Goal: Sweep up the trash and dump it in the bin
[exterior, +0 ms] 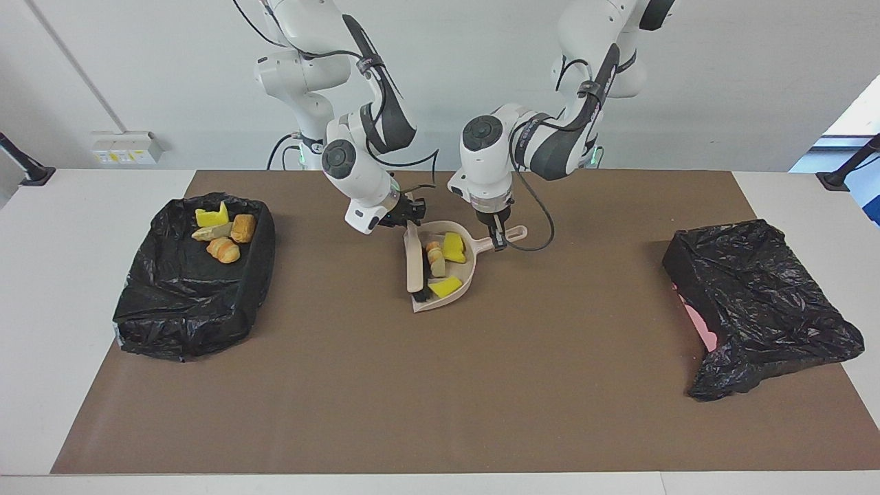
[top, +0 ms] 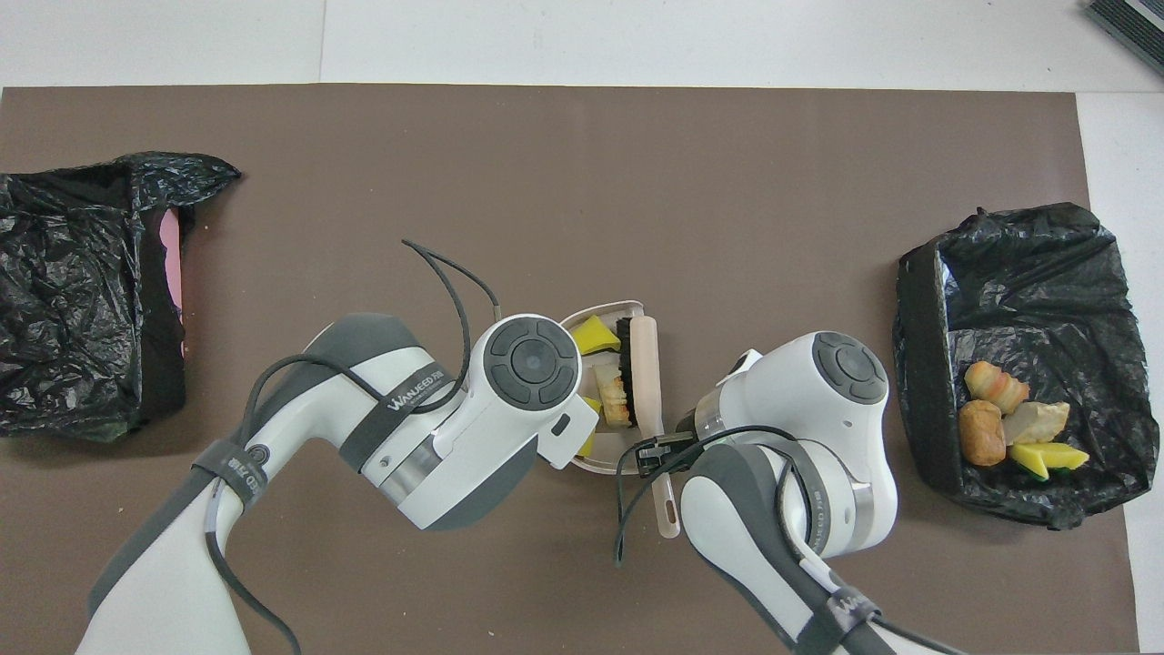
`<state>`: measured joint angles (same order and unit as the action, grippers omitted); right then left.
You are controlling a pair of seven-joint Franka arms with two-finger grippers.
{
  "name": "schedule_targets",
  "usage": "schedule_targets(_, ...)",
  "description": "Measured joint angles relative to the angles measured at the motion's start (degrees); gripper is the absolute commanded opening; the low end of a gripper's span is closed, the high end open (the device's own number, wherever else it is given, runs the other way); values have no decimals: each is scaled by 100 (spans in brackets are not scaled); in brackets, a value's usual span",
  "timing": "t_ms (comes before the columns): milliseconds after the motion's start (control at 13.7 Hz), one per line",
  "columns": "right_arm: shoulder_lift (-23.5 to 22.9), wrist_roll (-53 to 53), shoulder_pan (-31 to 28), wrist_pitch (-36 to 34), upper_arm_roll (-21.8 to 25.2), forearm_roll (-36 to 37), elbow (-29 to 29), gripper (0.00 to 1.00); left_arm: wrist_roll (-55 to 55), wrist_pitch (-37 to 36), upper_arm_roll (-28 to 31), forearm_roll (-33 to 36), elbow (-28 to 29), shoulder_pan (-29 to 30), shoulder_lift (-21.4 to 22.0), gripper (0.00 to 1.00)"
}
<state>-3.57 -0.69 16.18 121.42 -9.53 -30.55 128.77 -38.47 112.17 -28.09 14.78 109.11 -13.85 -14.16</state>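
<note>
A beige dustpan (exterior: 470,273) (top: 602,307) lies flat mid-table. My left gripper (exterior: 500,238) is shut on its handle and is hidden under the wrist in the overhead view. My right gripper (exterior: 410,214) (top: 657,449) is shut on the beige brush (exterior: 413,265) (top: 647,377), whose black bristles stand at the pan's mouth. Three pieces of trash sit in the pan: two yellow sponge pieces (exterior: 454,246) (top: 596,335) and a pale chunk (exterior: 434,258) (top: 615,393). The black-lined bin (exterior: 185,302) (top: 1028,273) stands at the right arm's end of the table with several scraps (exterior: 224,238) (top: 998,389) in it.
A second container wrapped in a black bag (exterior: 756,295) (top: 73,291), with pink showing at one edge, lies at the left arm's end. A brown mat (exterior: 440,385) covers the table.
</note>
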Motion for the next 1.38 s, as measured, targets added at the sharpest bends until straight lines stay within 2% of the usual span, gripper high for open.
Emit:
schedule_targets(218,329,-233,-13,-455,35,811,-54,0,-11,-9,-1,0,5,-1,1,0)
schedule_targets(364,724,-879,-1,-934,29,1788,-84,0,-113,-25,11,0,5,0,6,0)
schedule_targets(510,1049,-1488,39,-1307,-4,2355,-93,0,-176,-23,17,0,2,1,14,0)
schedule_targets(947,1128,-1979,235,-1381,-46,2480,-92,0,-578,38,42,-3,4,63,23,0)
schedule_targets(1384,1127,-1996,247,-1381,-55,2455,-92,0,-1722,195,52,-272,-7,690,182,0)
